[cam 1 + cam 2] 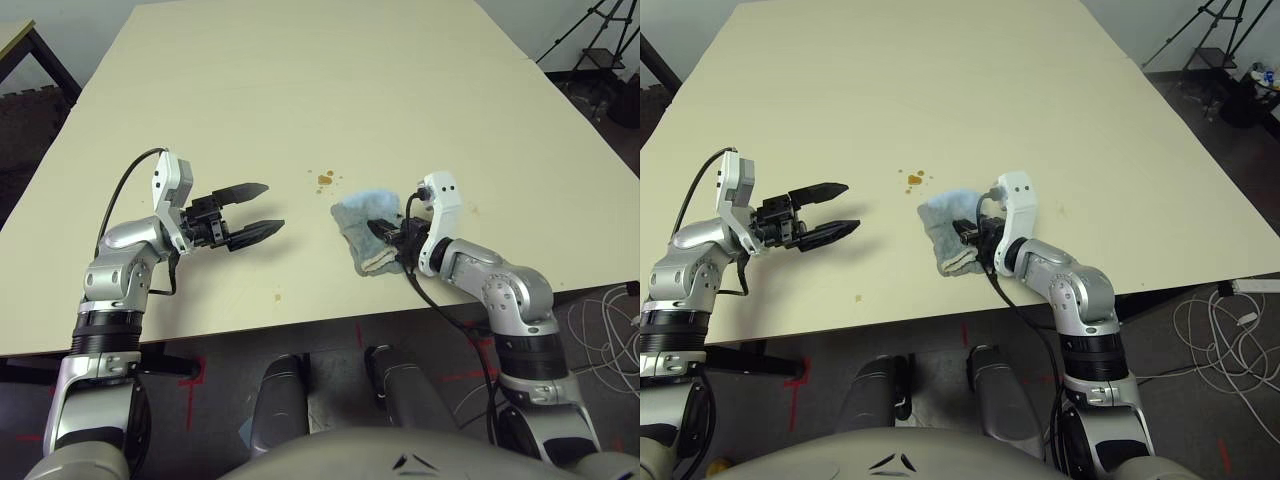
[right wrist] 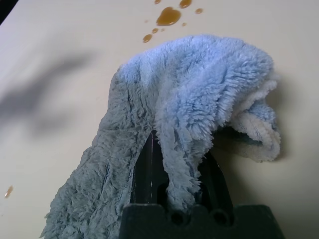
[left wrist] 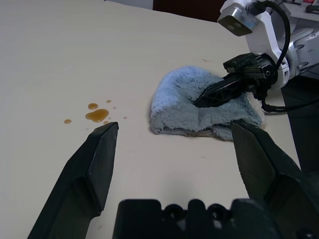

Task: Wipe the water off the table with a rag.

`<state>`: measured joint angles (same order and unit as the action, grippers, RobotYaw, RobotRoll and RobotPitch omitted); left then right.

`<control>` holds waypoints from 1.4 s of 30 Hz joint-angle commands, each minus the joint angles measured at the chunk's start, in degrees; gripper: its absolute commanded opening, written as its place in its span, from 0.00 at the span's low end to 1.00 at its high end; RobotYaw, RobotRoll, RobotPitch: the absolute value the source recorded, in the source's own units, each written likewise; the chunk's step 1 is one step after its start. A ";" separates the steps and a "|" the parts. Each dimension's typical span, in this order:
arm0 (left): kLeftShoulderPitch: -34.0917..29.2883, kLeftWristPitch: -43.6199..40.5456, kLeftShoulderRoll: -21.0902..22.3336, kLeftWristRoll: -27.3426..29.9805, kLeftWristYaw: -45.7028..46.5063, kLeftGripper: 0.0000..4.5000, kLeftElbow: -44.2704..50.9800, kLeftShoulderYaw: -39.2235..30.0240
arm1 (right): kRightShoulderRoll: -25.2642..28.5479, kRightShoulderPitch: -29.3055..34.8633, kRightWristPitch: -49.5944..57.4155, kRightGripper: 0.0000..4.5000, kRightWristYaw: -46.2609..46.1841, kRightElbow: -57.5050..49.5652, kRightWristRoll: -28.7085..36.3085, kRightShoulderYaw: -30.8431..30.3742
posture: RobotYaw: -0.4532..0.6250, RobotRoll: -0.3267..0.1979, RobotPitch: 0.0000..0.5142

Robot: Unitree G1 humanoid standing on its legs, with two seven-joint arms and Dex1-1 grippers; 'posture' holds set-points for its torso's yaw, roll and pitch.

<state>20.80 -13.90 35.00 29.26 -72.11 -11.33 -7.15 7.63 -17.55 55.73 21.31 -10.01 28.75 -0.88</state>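
On the pale cream table (image 1: 300, 80) the light blue-grey rag (image 1: 358, 222) lies bunched just right of centre. My right gripper (image 1: 385, 232) is shut on a fold of the rag (image 2: 199, 79), which is pinched between both fingers. A cluster of amber water drops (image 1: 325, 179) sits just beyond the rag's far left corner, close to it but apart (image 2: 168, 16). One more small drop (image 1: 278, 296) lies near the front edge. My left gripper (image 1: 262, 210) hovers open to the left of the rag, pointing at it with nothing between its fingers. The left wrist view shows the water (image 3: 97, 115) and the rag (image 3: 199, 107).
The table's front edge runs just under both forearms. A small tan table (image 1: 15, 35) stands at the far left corner. At the far right is a tripod (image 1: 600, 40), and white cables (image 1: 610, 320) lie on the floor.
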 commanded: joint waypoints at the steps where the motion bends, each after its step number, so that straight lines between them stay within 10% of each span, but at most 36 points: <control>1: 0.50 0.53 -0.16 -0.53 -0.10 1.00 0.28 0.86 | -0.78 0.51 1.36 0.02 0.07 1.80 0.46 -1.24 | 0.31 0.62 0.27; 26: 1.63 2.35 -0.73 -1.13 0.03 1.00 -2.04 1.08 | 4.42 -10.14 -12.10 0.02 -8.04 17.65 -1.95 14.53 | 0.31 0.62 0.24; 42: 1.14 3.22 0.92 -1.31 0.29 1.00 -3.34 -0.37 | -8.71 -24.12 -23.89 0.02 -12.00 38.13 -4.63 13.58 | 0.33 0.62 0.25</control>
<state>22.21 -10.87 35.15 28.25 -71.95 -14.54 -6.91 -0.63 -40.85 33.36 8.96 25.37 24.88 13.67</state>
